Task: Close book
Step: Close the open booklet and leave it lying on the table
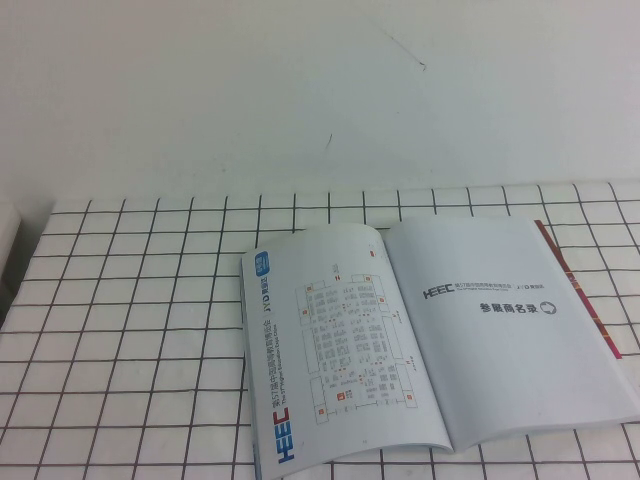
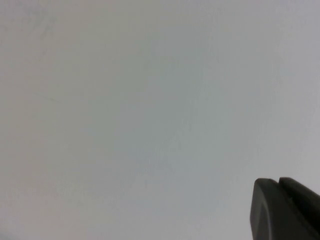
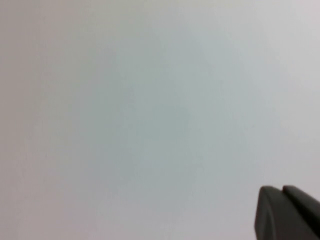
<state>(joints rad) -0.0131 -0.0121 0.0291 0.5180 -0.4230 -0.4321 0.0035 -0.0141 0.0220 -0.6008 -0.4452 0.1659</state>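
White wall (image 1: 300, 80) rises behind the table (image 1: 120, 350), which is covered in a white cloth with a black grid. On its right half we see the book (image 1: 430, 340) lying open and flat. Of the left gripper (image 2: 285, 210) and the right gripper (image 3: 287, 212) only a dark tip shows in each wrist view, against a blank pale surface; how wide either stands we cannot tell.

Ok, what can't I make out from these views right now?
- Book: corners cut off by the high view's edges; map print too small to read.
- Left gripper, right gripper: outside the high view; each wrist view shows only a dark piece of it, open or shut unclear.
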